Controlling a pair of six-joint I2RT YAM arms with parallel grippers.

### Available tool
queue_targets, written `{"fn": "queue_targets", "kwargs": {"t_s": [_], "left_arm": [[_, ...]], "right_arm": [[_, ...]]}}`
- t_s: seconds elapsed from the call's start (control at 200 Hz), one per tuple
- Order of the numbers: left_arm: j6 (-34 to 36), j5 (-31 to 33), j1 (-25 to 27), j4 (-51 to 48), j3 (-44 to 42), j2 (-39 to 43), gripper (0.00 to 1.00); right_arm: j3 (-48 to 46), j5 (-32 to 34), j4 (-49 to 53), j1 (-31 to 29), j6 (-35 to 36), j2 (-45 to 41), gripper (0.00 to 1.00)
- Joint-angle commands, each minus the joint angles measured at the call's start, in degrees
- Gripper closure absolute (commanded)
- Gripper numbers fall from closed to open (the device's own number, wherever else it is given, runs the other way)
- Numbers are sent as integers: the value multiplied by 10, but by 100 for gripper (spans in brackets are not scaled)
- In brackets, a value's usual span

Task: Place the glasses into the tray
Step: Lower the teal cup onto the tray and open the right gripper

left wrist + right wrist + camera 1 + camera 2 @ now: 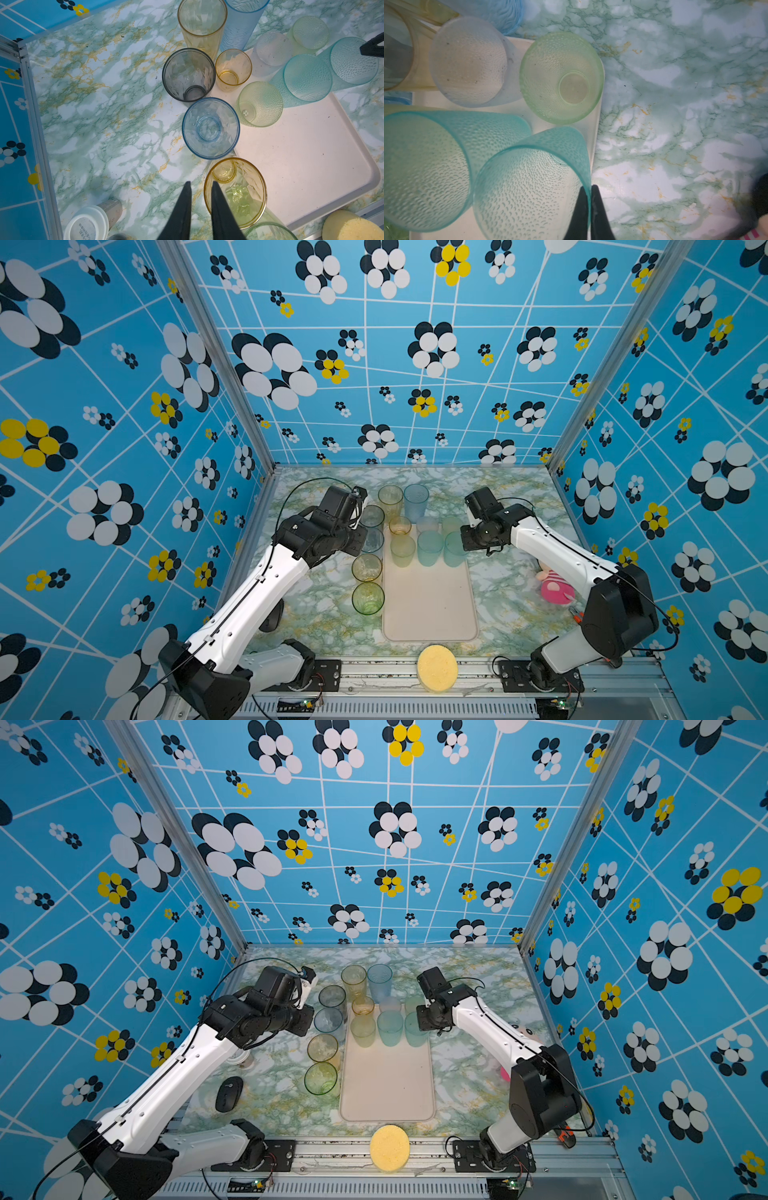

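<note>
Jaws of the right gripper pinch the rim of a teal glass standing by the tray's right rim, among six tumblers crowding its far end. The left gripper, slightly parted, hangs over four table glasses lined left of the tray.

We are stretching our left arm forward and inward, its left end effector pointing down with the fingers narrowly parted. We are angling our right arm inward too, pinching the fingers of the right end effector tightly together.
</note>
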State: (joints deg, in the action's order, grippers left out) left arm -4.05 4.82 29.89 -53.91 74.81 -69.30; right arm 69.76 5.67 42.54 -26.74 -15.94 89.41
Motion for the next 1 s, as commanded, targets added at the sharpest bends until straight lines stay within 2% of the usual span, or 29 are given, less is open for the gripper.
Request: {"fn": "queue_targets", "kwargs": {"t_s": [0.0, 0.625, 0.995], "left_arm": [[-5, 8, 6, -22, 15, -3, 79], [-10, 18, 14, -53, 10, -2, 79], [-23, 20, 29, -71, 4, 5, 80]], "right_arm": [[-2, 0, -9, -3, -11, 9, 95], [-1, 2, -10, -3, -11, 13, 88], [-3, 19, -9, -1, -10, -15, 66]]}}
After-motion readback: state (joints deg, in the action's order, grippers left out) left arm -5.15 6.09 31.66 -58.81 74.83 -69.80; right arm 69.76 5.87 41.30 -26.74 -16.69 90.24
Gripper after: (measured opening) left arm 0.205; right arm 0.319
